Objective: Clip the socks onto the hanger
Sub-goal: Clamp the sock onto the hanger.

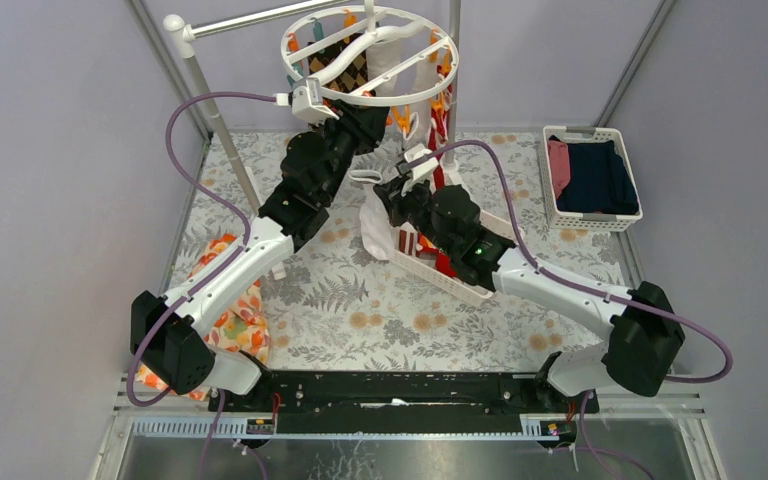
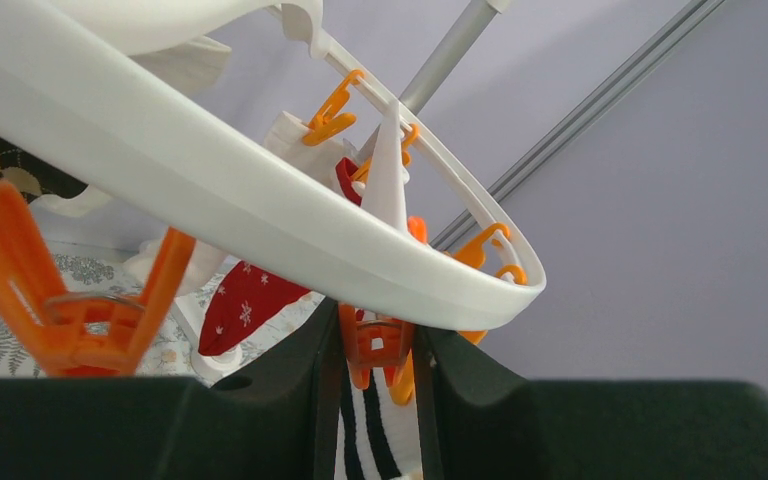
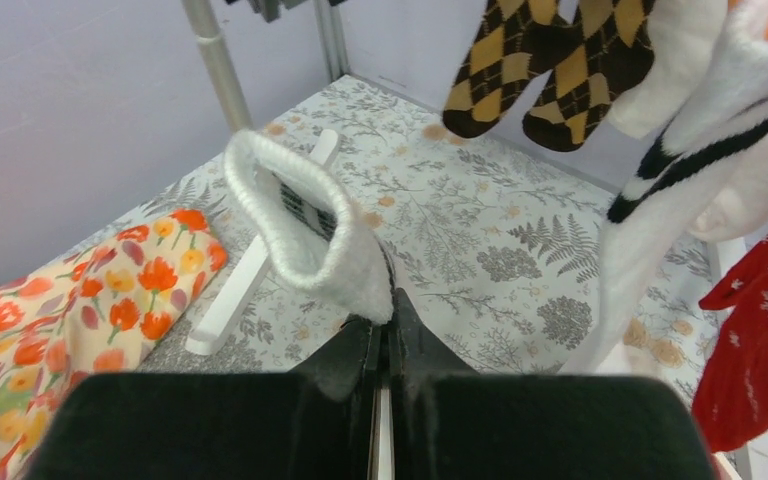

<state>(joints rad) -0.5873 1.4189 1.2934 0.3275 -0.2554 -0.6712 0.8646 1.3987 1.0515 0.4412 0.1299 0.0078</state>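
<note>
Setting: a robotics lab test cell, dressed as a laundry corner.
Enclosure: plain lilac-grey walls (image 1: 50, 150) on three sides, with bare metal struts (image 1: 640, 60) running up the corners.
Machinery: left arm (image 1: 245, 262) and right arm (image 1: 550, 285) bolted to a black rail (image 1: 400, 388) at the near edge, with purple cables (image 1: 235, 95) looping in the open.
Surface: a small surface (image 1: 360, 300) under a fern-print cloth.
Props: round drying hanger (image 1: 370, 55) with socks (image 3: 500, 60) on it, beside a grey metal pole (image 1: 222, 140); white slatted basket (image 1: 600, 224) of folded clothes (image 1: 600, 175).

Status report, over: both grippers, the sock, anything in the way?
Left gripper shut on an orange clip under the hanger. Right gripper pinches a white sock by its cuff, not yet clipped. Nothing blocking seen.
</note>
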